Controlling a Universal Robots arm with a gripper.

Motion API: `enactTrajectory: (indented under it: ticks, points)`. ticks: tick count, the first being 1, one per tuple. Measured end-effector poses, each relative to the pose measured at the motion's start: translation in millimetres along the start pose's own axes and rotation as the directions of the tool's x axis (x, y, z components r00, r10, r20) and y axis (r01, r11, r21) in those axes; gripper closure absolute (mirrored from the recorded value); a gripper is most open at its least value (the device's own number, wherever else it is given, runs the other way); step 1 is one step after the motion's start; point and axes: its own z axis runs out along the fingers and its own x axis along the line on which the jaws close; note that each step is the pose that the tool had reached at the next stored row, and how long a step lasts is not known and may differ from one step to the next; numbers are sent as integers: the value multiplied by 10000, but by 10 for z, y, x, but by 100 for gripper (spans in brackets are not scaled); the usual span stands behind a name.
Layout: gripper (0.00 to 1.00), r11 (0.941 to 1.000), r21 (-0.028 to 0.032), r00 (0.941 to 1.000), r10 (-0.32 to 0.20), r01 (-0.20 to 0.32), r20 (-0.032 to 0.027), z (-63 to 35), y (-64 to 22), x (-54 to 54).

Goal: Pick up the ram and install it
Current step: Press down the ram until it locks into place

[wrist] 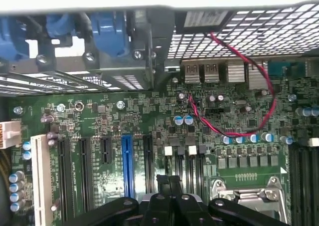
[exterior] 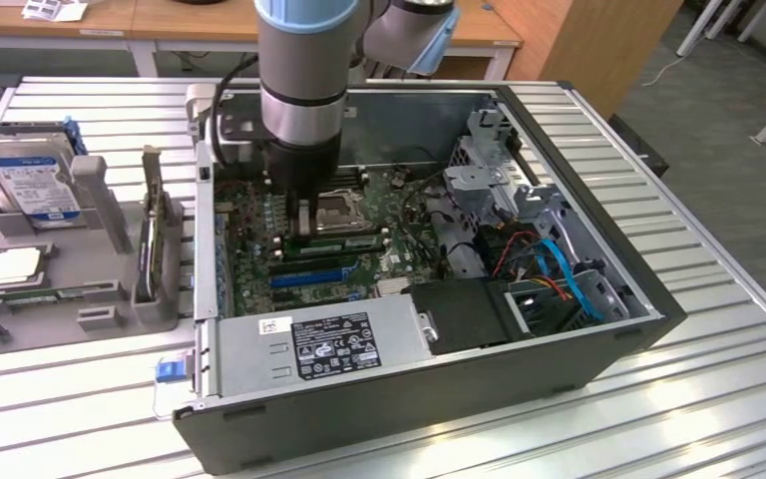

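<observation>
Slatted counter (exterior: 716,399) holds the open case (exterior: 490,389). Just beside the processor socket (exterior: 336,207), we judge the ram (exterior: 356,242) is slotted, our gripper (wrist: 169,180) pressed together over it. Off-centre pressure could leave it half-seated.

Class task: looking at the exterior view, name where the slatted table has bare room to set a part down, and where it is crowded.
Bare slats lie in front of the grey parts stand, and more to the exterior view's right of the computer case. Inside the case it is crowded: the gripper is over the motherboard.
</observation>
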Motion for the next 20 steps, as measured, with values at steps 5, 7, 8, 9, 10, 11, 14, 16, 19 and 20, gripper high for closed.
enactTrajectory:
  ticks: [5,7,8,9,10,11,14,16,19,20]
  points:
    - [89,10000,16,10000,1,-1,30,0,4,-6]
    - [89,10000,6,10000,4,-4,10,-96,7,-3]
    - [89,10000,5,10000,6,-6,8,-142,6,-3]
    - [89,10000,2,10000,8,-8,7,-163,-17,-5]
    - [89,10000,-3,10000,9,-9,7,-177,-59,-7]
    - [89,10000,-15,10000,8,-8,5,-188,-108,-5]
    - [89,10000,-36,10000,8,-8,3,-204,-244,-2]
    - [89,10000,-42,10000,8,-8,3,-205,-334,-1]
    - [89,10000,-43,10000,8,-8,3,-207,-468,-3]
    - [89,10000,-43,10000,8,-8,3,-207,-513,-4]
